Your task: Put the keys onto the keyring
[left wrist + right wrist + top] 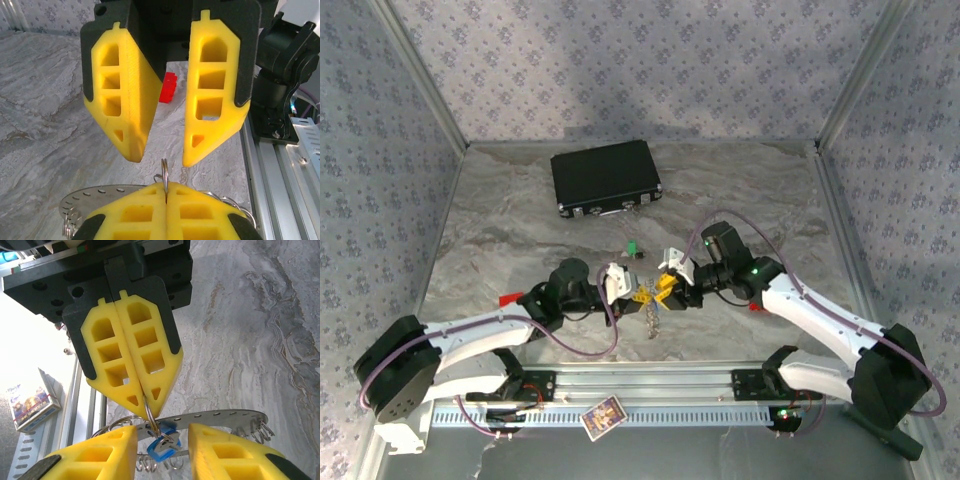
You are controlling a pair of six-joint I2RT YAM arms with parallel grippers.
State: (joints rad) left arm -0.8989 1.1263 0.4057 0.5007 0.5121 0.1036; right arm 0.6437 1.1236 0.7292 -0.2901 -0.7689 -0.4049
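Note:
The keyring (220, 417) is a silvery plate with small rings fanned along its edge, hanging between the two grippers above the table (520, 230). My left gripper (165, 187) is shut on one thin split ring (164, 172) of it, also seen in the right wrist view as the left gripper (150, 411) pinching that ring. The blue key (165, 449) hangs at this ring. My right gripper (161, 432) stands open with the blue key between its fingers, touching neither. The green key (634, 250) lies on the table behind the grippers. Part of the keyring (651, 318) dangles below them.
A black case (606, 178) lies at the back of the table. Red blocks sit at the left (508, 298) and at the right (754, 308). A card (603, 415) rests on the front rail. Patterned walls close in three sides.

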